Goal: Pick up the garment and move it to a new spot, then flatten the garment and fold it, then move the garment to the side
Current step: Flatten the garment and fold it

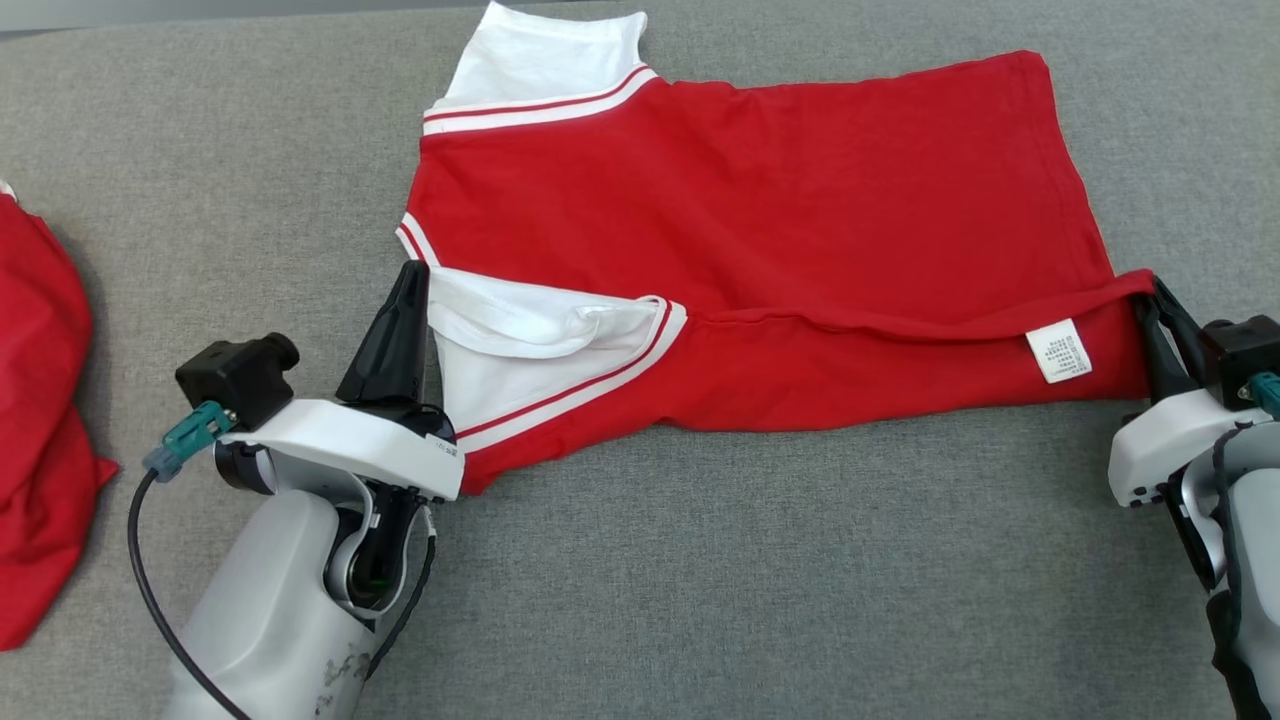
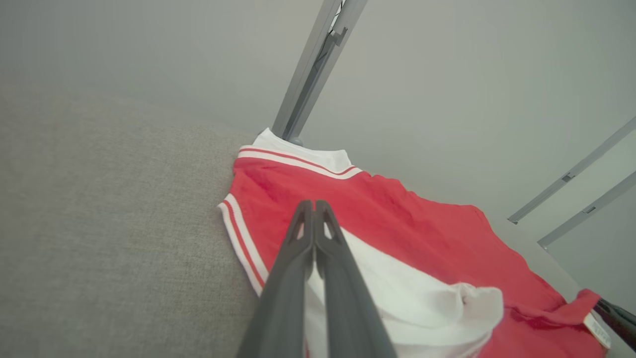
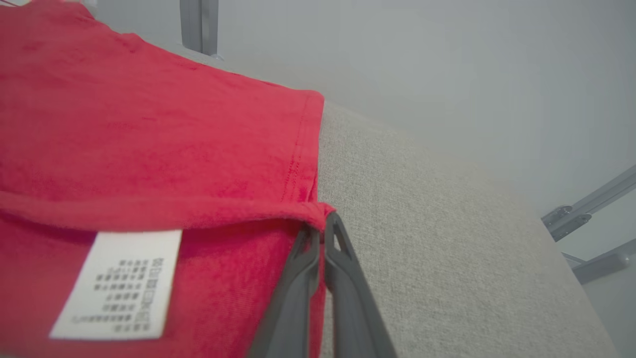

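The garment (image 1: 750,200) is a red shirt with white, red-striped sleeves, spread across the grey table (image 1: 700,560). Its near edge is lifted and partly turned over, so a white care label (image 1: 1058,350) shows. My left gripper (image 1: 412,268) is at the near-left sleeve. It is shut, with white sleeve cloth caught low between its fingers (image 2: 298,278) in the left wrist view, above the garment (image 2: 397,223). My right gripper (image 1: 1150,290) is shut on the near-right hem corner. In the right wrist view red cloth of the garment (image 3: 149,149) sits pinched at the right gripper (image 3: 323,219), beside the label (image 3: 119,283).
Another red garment (image 1: 30,400) lies bunched at the table's left edge. Bare grey cloth runs along the near side between my arms. Grey metal frame posts (image 2: 308,79) stand beyond the far edge of the table.
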Motion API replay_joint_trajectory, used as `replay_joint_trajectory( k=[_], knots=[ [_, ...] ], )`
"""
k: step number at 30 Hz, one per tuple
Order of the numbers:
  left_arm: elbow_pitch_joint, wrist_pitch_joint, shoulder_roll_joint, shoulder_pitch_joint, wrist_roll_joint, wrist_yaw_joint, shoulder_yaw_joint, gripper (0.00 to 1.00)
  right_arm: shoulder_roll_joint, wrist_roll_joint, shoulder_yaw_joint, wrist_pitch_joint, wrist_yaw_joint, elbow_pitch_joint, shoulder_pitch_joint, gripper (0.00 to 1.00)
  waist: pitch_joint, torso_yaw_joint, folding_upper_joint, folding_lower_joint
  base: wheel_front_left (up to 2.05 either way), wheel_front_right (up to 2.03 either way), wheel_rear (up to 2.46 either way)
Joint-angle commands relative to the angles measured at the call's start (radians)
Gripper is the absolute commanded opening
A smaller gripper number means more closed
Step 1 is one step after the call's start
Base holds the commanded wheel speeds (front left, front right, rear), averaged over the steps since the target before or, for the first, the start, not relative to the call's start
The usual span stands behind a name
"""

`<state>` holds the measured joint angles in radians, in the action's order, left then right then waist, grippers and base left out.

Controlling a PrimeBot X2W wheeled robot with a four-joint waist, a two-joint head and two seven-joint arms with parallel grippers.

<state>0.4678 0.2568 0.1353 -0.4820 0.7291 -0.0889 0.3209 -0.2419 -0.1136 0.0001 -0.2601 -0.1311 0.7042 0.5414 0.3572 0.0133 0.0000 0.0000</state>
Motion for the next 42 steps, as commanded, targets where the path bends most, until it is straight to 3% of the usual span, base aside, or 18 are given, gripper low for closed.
replay_joint_trajectory(
  k=[1,2,4,5,7,15,18,23,25,28,30,32,38,42],
  knots=[
    [0.026,0.0,0.001,-0.025,0.005,-0.012,0.006,0.0,-0.004,0.009,0.003,-0.008,0.001,-0.001,0.008,0.47,-0.003,0.002,0.0,0.0,0.0,0.0,0.0],
    [0.041,-0.006,-0.005,-0.031,0.017,-0.016,0.01,0.0,-0.003,0.014,0.006,-0.008,0.001,-0.011,0.009,0.97,-0.004,0.003,0.0,0.0,0.0,0.0,0.0],
    [0.069,-0.011,-0.009,-0.045,0.033,-0.024,0.013,0.01,-0.005,0.021,0.006,-0.008,0.001,-0.039,0.0,1.0,-0.008,0.007,0.0,0.0,0.0,0.0,0.0],
    [0.081,-0.018,-0.01,-0.051,0.042,-0.026,0.017,0.28,-0.005,0.026,0.004,-0.008,0.001,-0.059,-0.007,1.0,-0.011,0.008,0.0,0.0,0.0,0.0,0.0],
    [0.104,-0.013,-0.01,-0.057,0.045,-0.03,0.021,1.0,-0.003,0.033,-0.003,-0.007,0.001,-0.096,-0.029,1.0,-0.02,0.009,0.0,0.0,0.0,0.0,0.0],
    [0.052,-0.003,-0.016,0.03,0.085,-0.017,-0.019,1.0,0.014,0.046,-0.069,-0.007,0.001,-0.208,-0.129,1.0,-0.06,0.006,0.0,0.0,0.0,0.0,0.0],
    [-0.028,-0.058,-0.018,0.115,0.124,-0.002,-0.018,1.0,0.024,0.054,-0.096,-0.007,0.001,-0.232,-0.175,1.0,-0.077,0.007,0.0,0.0,0.0,0.0,0.0],
    [-0.204,-0.219,0.002,0.283,0.176,0.09,0.009,1.0,0.044,0.054,-0.127,-0.007,0.001,-0.254,-0.236,1.0,-0.092,0.01,0.0,0.0,0.0,0.0,0.0],
    [-0.35,-0.327,0.028,0.385,0.188,0.21,0.019,1.0,0.056,0.056,-0.117,-0.007,0.001,-0.25,-0.235,1.0,-0.088,0.002,0.0,0.0,0.0,0.0,0.0],
    [-0.359,-0.34,0.037,0.373,0.176,0.23,0.018,1.0,0.06,0.064,-0.104,-0.007,0.001,-0.246,-0.22,1.0,-0.078,-0.003,0.0,0.0,0.0,0.0,0.0],
    [-0.353,-0.339,0.039,0.36,0.176,0.223,0.018,0.77,0.06,0.066,-0.1,-0.007,0.001,-0.246,-0.216,1.0,-0.074,-0.005,0.0,0.0,0.0,0.0,0.0],
    [-0.322,-0.327,0.039,0.334,0.177,0.197,0.021,0.0,0.052,0.074,-0.089,-0.007,0.001,-0.238,-0.207,1.0,-0.065,-0.006,0.0,0.0,0.0,0.0,0.0],
    [-0.289,-0.304,0.054,0.318,0.165,0.165,0.025,0.0,0.06,0.13,-0.074,-0.007,0.001,-0.171,-0.186,1.0,-0.063,-0.002,0.0,0.0,0.0,0.0,0.0],
    [-0.301,-0.301,0.083,0.324,0.139,0.152,0.041,0.0,0.046,0.257,-0.058,-0.007,0.001,-0.041,-0.152,1.0,-0.07,0.015,0.0,0.0,0.0,0.0,0.0]
  ],
)
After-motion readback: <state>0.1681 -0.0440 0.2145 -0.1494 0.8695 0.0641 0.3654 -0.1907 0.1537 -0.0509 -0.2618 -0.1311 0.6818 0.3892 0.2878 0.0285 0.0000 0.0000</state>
